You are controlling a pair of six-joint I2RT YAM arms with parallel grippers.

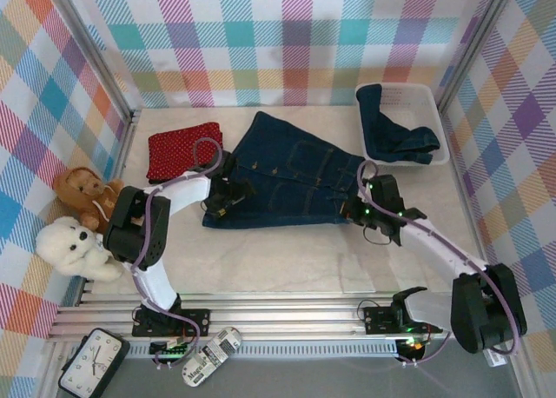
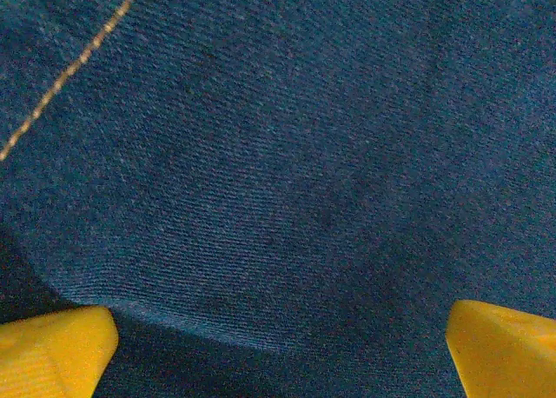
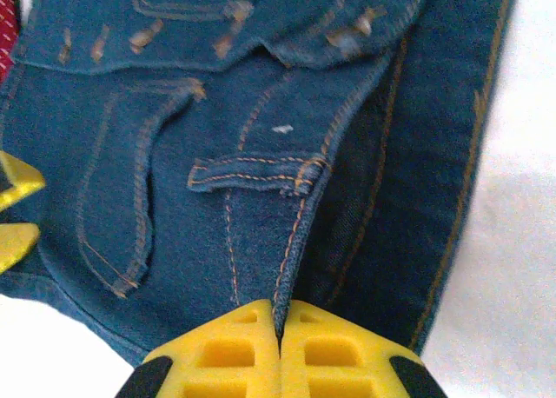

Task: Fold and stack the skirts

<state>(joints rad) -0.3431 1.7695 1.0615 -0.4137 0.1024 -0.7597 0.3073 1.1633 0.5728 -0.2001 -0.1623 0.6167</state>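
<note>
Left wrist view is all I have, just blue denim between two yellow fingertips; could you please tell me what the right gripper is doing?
Observer: The right gripper is shut on the denim skirt, pinching its edge just below a belt loop.
Operator: Thank you. And where am I on that skirt?
Observer: The left gripper, open, is over the skirt's left side, across from the right one.
Operator: Is another skirt folded yet?
Observer: A red dotted skirt lies as a flat rectangle, folded by the look of it, at the far left of the table.
</note>
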